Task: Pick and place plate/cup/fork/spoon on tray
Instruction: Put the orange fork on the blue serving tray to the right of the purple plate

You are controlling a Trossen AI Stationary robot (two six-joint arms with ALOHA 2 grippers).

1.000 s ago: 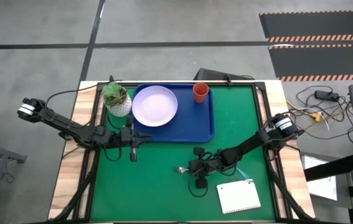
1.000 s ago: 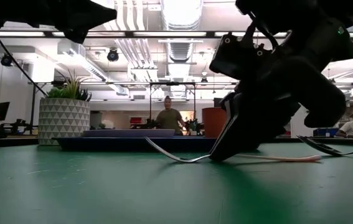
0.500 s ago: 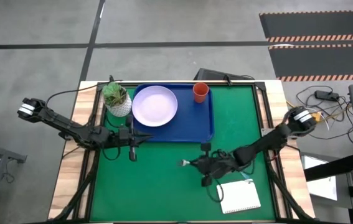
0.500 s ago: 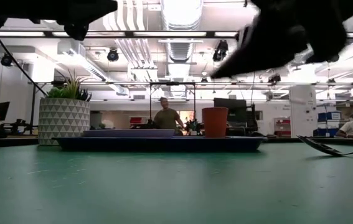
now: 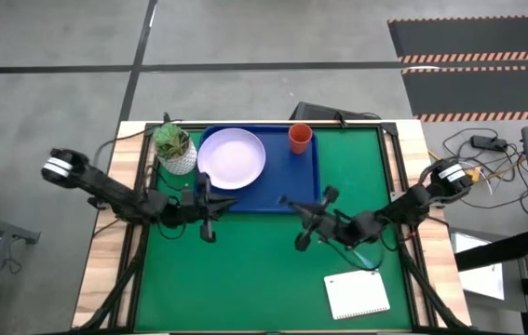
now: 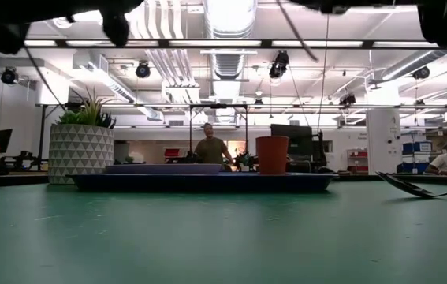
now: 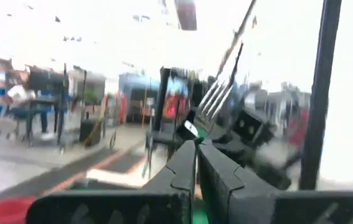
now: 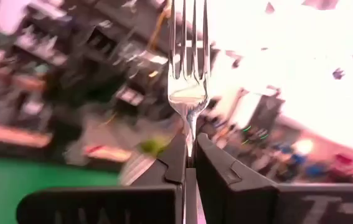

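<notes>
Held the small fork with silver metal tines [image 8: 188,46] tight between the squeezed-together fingers of the right gripper [image 5: 303,223], tines sticking out past the fingertips, up off the green table mat [image 5: 245,270] just beside the near right corner of the big blue plastic tray [image 5: 305,181]. Kept the round pale lavender plate [image 5: 232,158] and the little orange-red cup [image 5: 300,138] sitting on that tray. Left the blue-handled spoon [image 6: 412,188] lying on the mat off to the right. Moved the left gripper [image 5: 207,212] high in the air by the tray's near left edge, fingers pressed together on nothing.
</notes>
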